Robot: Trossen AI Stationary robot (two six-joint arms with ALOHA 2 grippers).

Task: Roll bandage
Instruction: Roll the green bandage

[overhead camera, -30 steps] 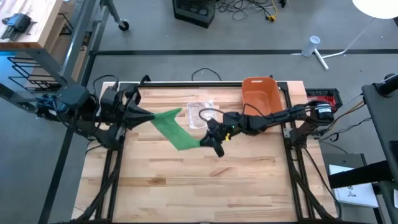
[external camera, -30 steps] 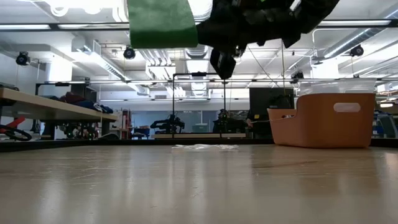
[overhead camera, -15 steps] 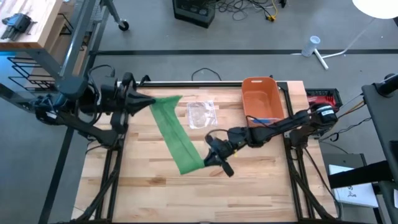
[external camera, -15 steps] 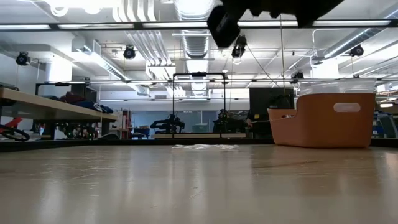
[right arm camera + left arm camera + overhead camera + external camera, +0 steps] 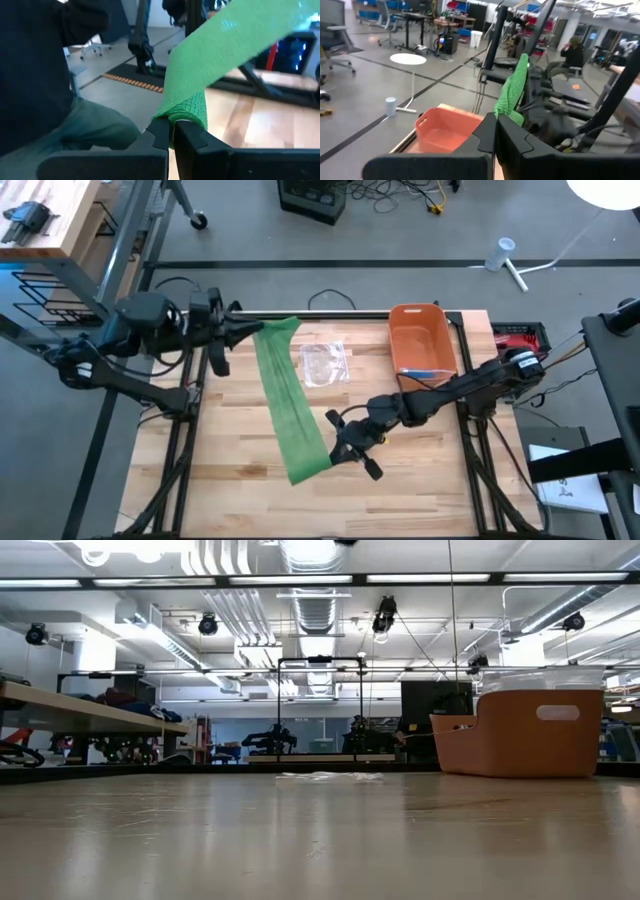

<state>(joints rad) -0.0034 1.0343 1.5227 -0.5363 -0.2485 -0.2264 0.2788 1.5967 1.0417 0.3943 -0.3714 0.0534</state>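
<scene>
A long green bandage (image 5: 288, 400) hangs in the air as a flat strip running from the table's far left toward its near middle. My left gripper (image 5: 256, 332) is shut on its far end, above the table's far left corner. My right gripper (image 5: 335, 448) is shut on the strip close to its near end, above the middle of the table. The left wrist view shows the bunched green end (image 5: 516, 85) just past the shut fingers. In the right wrist view the strip (image 5: 235, 35) leads away from the fingers. The low view shows neither gripper nor the bandage. My left gripper pinches the bandage's bunched far end (image 5: 509, 114) between its two shut fingers, which lie level and come from the table's left. The end is gathered into several layers and lifted clear of the table. My right gripper pinches a gathered fold of the bandage (image 5: 189, 109) near its near end, between its two shut fingers. They come about level from the table's right, across the strip. From the hold the strip runs off flat and drawn out, clear of the table. A short tail (image 5: 308, 470) sticks out past the hold.
An orange bin (image 5: 420, 335) stands at the table's far right. A clear plastic wrapper (image 5: 325, 363) lies on the wood just right of the strip. Bare wood (image 5: 250, 490) shows on either side of the strip in the near half of the table. A person sits in the room beyond (image 5: 572, 52).
My left gripper has swung toward the table's far edge with its end of the bandage. My right gripper has gone toward the near edge, risen and rolled. Between them the strip has been drawn out from a short slanted piece into a long one running far to near.
</scene>
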